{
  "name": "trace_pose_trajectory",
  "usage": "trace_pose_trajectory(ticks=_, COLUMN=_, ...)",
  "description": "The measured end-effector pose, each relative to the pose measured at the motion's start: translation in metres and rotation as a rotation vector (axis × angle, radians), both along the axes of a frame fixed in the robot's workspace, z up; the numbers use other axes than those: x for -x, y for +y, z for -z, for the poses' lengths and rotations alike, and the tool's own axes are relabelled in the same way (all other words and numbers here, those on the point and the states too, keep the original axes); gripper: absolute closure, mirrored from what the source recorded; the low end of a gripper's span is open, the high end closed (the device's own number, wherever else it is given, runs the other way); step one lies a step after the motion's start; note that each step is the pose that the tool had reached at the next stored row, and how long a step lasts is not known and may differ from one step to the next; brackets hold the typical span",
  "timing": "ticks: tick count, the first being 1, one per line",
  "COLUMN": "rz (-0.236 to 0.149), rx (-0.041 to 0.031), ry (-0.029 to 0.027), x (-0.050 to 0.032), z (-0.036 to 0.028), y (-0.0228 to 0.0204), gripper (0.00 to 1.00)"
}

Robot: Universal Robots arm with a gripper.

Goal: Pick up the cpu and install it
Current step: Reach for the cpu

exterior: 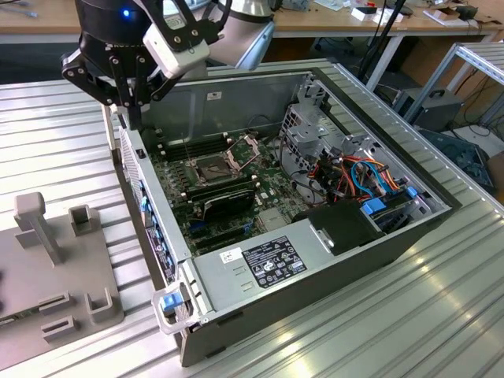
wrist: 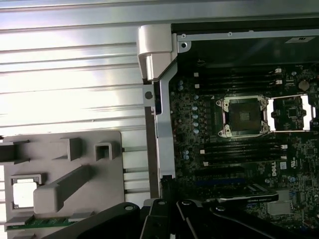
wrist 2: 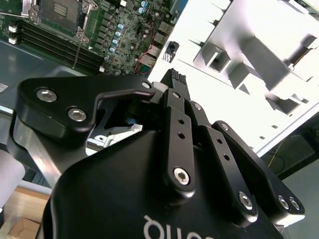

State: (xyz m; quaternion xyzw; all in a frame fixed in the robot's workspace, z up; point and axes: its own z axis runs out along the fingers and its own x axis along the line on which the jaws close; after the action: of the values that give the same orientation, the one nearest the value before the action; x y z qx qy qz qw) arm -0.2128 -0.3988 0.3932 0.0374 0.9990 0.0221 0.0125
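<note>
Arm (exterior: 118, 27) above the case wall (exterior: 150, 211), jaws downward, closed and empty; cpu (wrist: 24, 192) in grey fixture (wrist: 102, 199).

One end effector (exterior: 131, 116) hangs on one arm (exterior: 236, 31). To the exterior view's right of the end effector stands one open computer case (exterior: 331, 277). It holds:

- one motherboard (wrist: 199, 129)
- one cpu socket (wrist: 242, 116) with one raised bracket (wrist: 270, 114)
- one long black module (exterior: 228, 201)
- one grey power supply (exterior: 260, 264)
- one drive cage (exterior: 315, 134)
- one bundle of coloured cables (exterior: 370, 175), too tangled to count singly

On the end effector's other side, one grey fixture (wrist: 84, 149) lies on the one ribbed bench (exterior: 441, 315). The fixture carries one cpu (wrist: 23, 193) in a pocket and one green strip (wrist: 40, 222) along its edge.
</note>
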Motion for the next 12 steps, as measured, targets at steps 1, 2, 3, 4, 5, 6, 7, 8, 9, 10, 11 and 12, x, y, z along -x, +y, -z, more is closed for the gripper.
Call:
trace_pose_trajectory(ticks=1, rz=0.0, rx=-0.0001, ry=-0.0001, x=0.0007, z=0.0, y=0.0, gripper=0.89)
trace_pose_trajectory(ticks=2, rz=0.0, rx=0.0, ry=0.0, x=0.0018, z=0.0, y=0.0, gripper=0.89)
trace_pose_trajectory(ticks=3, rz=0.0, rx=0.0, ry=0.0, x=0.0028, z=0.0, y=0.0, gripper=0.89)
trace_pose_trajectory(ticks=4, rz=0.0, rx=0.0001, ry=0.0, x=0.0043, z=0.0, y=0.0, gripper=0.89)
trace_pose_trajectory(ticks=5, rz=0.0, rx=0.0, ry=0.0, x=0.0055, z=0.0, y=0.0, gripper=0.89)
trace_pose_trajectory(ticks=6, rz=0.0, rx=0.0, ry=0.0, x=0.0063, z=0.0, y=0.0, gripper=0.89)
trace_pose_trajectory(ticks=7, rz=0.0, rx=0.0001, ry=0.0, x=0.0076, z=0.0, y=0.0, gripper=0.89)
trace_pose_trajectory(ticks=8, rz=0.0, rx=0.0, ry=0.0, x=0.0085, z=0.0, y=0.0, gripper=0.89)
trace_pose_trajectory(ticks=9, rz=0.0, rx=0.0, ry=0.0, x=0.0093, z=0.0, y=0.0, gripper=0.89)
trace_pose_trajectory(ticks=10, rz=0.0, rx=0.0, ry=0.0, x=0.0102, z=0.0, y=0.0, gripper=0.89)
trace_pose_trajectory(ticks=11, rz=0.0, rx=0.0, ry=0.0, x=0.0113, z=0.0, y=0.0, gripper=0.89)
trace_pose_trajectory(ticks=12, rz=0.0, rx=0.0, ry=0.0, x=0.0121, z=0.0, y=0.0, gripper=0.89)
